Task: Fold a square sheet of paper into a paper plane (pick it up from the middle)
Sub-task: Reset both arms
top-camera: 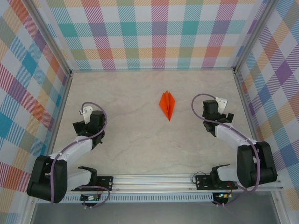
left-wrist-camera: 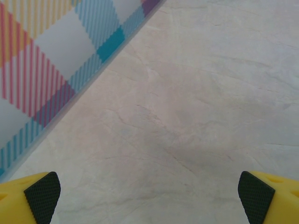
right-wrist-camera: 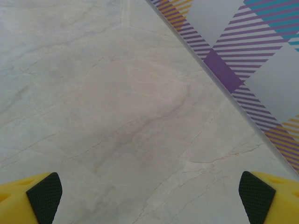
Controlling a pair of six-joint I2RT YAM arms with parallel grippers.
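The orange paper, folded into a slim pointed paper plane [top-camera: 167, 105], lies on the marble table just right of centre, its tip toward the near edge. My right gripper [top-camera: 214, 103] stands a short way to its right, apart from it. My left gripper [top-camera: 84, 115] is far off by the left wall. In each wrist view the yellow fingers [left-wrist-camera: 43, 196] [right-wrist-camera: 43, 196] sit wide apart at the bottom corners with bare table between them, so the left gripper [left-wrist-camera: 149, 198] and the right gripper [right-wrist-camera: 150, 197] are open and hold nothing.
Plaid walls [top-camera: 154, 32] close in the table on the left, back and right. The left wrist view has the left wall [left-wrist-camera: 51, 65] close by; the right wrist view has the right wall [right-wrist-camera: 252, 51] close by. An aluminium rail [top-camera: 154, 179] runs along the near edge.
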